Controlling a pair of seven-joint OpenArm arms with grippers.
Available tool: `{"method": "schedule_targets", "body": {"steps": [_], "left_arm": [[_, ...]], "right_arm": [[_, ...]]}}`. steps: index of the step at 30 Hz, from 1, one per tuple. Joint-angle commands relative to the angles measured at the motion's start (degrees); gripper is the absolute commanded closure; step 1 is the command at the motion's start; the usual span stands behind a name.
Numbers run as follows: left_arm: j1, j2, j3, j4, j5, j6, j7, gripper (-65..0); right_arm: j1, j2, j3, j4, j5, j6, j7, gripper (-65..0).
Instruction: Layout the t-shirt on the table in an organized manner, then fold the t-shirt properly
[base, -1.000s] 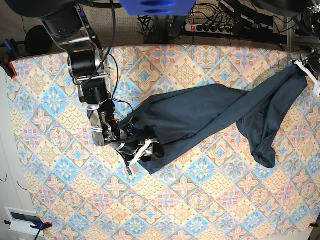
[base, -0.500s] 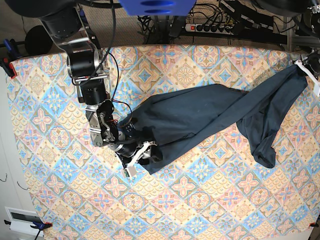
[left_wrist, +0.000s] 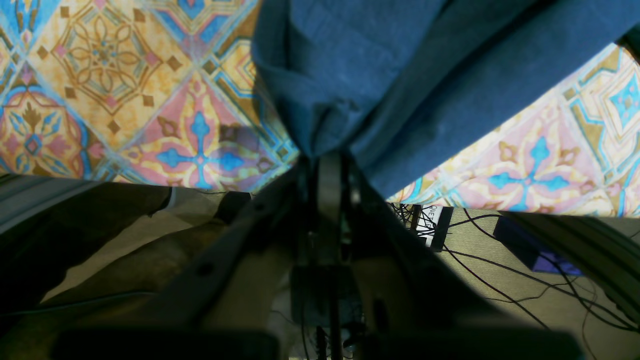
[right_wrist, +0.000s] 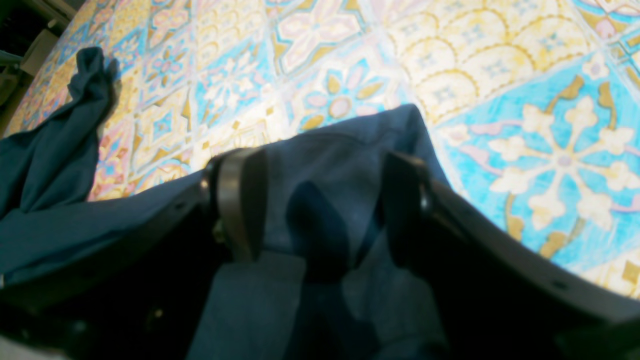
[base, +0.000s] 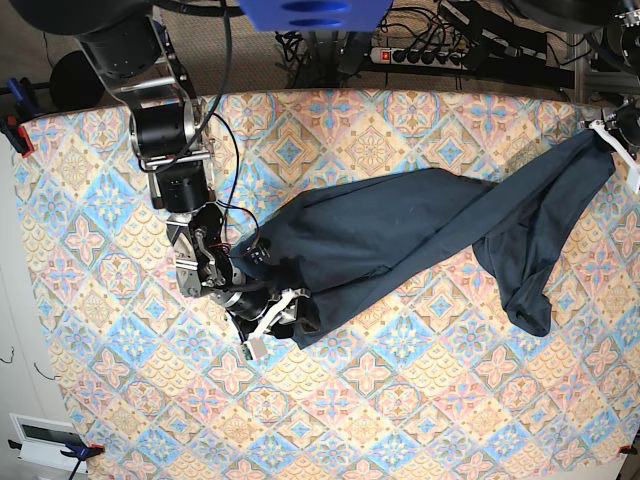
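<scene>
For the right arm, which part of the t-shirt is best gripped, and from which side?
The corner of the t-shirt lying flat near the right gripper. Come in low along the table from the bare-cloth side: the edge there is thin and free, and the open jaws already straddle it.

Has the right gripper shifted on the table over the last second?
Yes. In the base view the right gripper has slid slightly toward the near edge and the view's left against the table tiles, jaws open astride the t-shirt end.
</scene>
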Motion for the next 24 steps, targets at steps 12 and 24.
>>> {"method": "schedule_targets", "body": {"steps": [12,24], "left_arm": [[-0.1,-1.3,-0.7,1.0,-0.3,-1.2,-0.7,0.0],[-0.1,-1.3,-0.9,1.0,-0.3,-3.2,-0.7,0.0]], "right_arm": [[2.0,-0.1,0.2,-2.6,-8.2,0.4,6.9,-35.7],[2.0,-0.2,0.1,-3.7,-8.4,0.4,7.0,-34.1]]}}
